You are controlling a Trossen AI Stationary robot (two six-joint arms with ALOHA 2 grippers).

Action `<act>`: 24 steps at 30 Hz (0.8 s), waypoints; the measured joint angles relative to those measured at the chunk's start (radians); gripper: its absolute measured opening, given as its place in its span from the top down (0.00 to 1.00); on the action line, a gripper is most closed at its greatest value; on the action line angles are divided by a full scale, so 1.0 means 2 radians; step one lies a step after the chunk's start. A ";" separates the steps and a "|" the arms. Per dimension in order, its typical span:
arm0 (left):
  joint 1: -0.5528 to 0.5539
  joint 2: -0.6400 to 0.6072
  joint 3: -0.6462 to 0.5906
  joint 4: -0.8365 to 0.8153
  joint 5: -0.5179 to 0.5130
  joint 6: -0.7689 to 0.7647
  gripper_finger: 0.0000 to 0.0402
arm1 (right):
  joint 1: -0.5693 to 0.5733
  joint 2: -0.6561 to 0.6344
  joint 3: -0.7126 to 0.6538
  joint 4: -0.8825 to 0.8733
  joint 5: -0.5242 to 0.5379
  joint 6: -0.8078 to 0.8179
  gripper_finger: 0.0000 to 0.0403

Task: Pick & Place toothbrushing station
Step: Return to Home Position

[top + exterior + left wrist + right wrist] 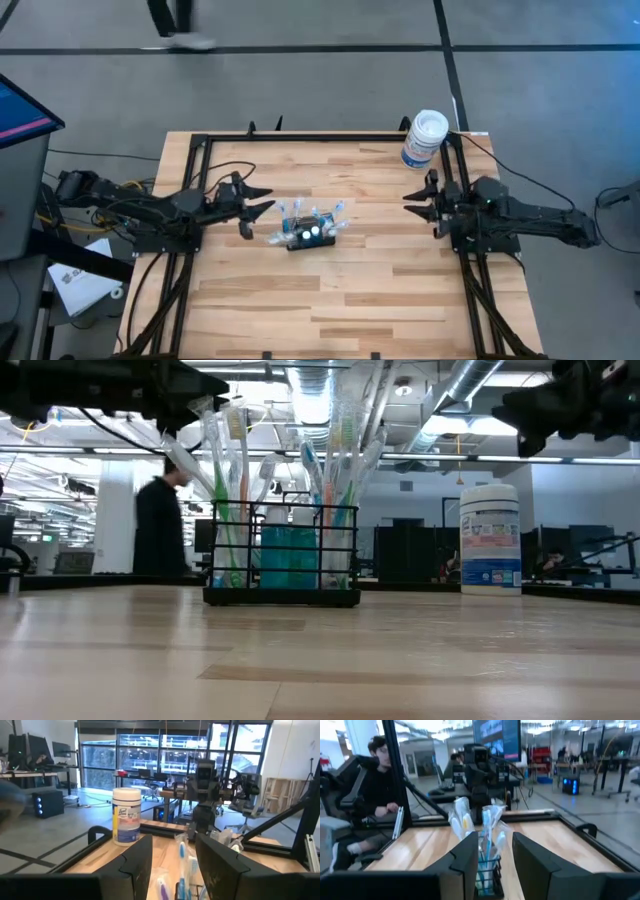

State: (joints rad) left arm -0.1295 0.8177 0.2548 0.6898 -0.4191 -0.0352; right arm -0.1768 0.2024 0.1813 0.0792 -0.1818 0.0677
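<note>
The toothbrushing station [308, 232] is a small black wire-mesh holder [282, 555] standing on its base near the table's middle, filled with upright toothbrushes and teal tubes. It also shows in the left wrist view [183, 870] and the right wrist view [487, 865]. My left gripper [258, 206] is open, above the table just left of the station, touching nothing. My right gripper [418, 202] is open at the table's right side, well apart from the station.
A white round canister [424, 138] with a yellow-blue label stands at the far right corner, behind my right gripper. A black frame [300, 137] rims the table. Bare wood lies near the front edge. People show in the room beyond.
</note>
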 joint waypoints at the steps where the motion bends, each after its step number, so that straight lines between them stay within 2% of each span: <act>1: 0.000 -0.007 -0.005 0.000 0.000 0.000 0.64 | 0.000 0.000 -0.013 0.021 0.000 0.001 0.73; 9: 0.000 -0.023 -0.024 0.006 0.000 0.002 0.64 | -0.001 0.000 -0.084 0.075 0.001 0.030 0.73; 17: 0.000 -0.023 -0.076 0.059 0.000 0.029 0.64 | 0.003 0.000 -0.087 0.066 0.001 0.034 0.73; 21: -0.002 -0.025 -0.122 0.142 0.004 0.031 0.64 | 0.003 0.000 -0.087 0.064 0.000 0.033 0.73; 24: -0.002 -0.027 -0.124 0.147 0.004 0.032 0.64 | 0.000 0.000 -0.087 0.058 0.001 0.032 0.73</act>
State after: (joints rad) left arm -0.1345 0.7643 0.0067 0.9839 -0.4114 0.0279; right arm -0.1760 0.2028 0.0082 0.1958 -0.1806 0.1322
